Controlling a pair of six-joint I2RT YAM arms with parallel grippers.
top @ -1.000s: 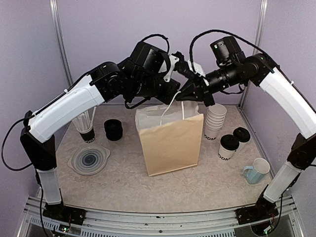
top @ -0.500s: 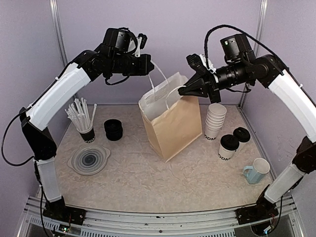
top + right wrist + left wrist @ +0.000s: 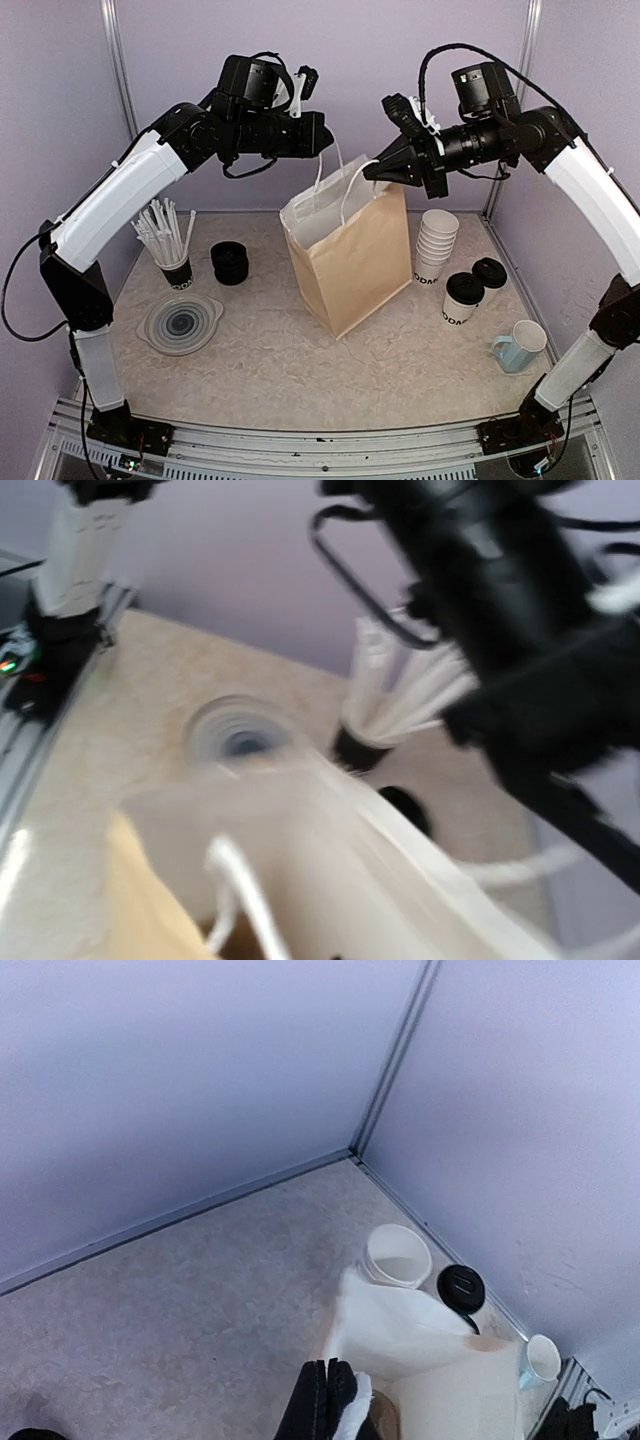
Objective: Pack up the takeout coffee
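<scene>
Paper bag (image 3: pixel 355 265) held by its handles (image 3: pixel 321 178)
A handle is clamped in the left gripper (image 3: pixel 326 145) and in the right gripper (image 3: pixel 370 174); the right wrist view is blurred.

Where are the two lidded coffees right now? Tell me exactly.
Top view, right side of the table: the front lidded cup and the rear lidded cup stand right of the paper bag, beside the lidless stack, behind the blue mug.

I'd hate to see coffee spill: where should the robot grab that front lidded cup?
Probably around the paper wall of the front lidded cup, just below its black lid, coming level from the near side. It stands upright, and the second lidded cup and the cup stack crowd it behind.
</scene>
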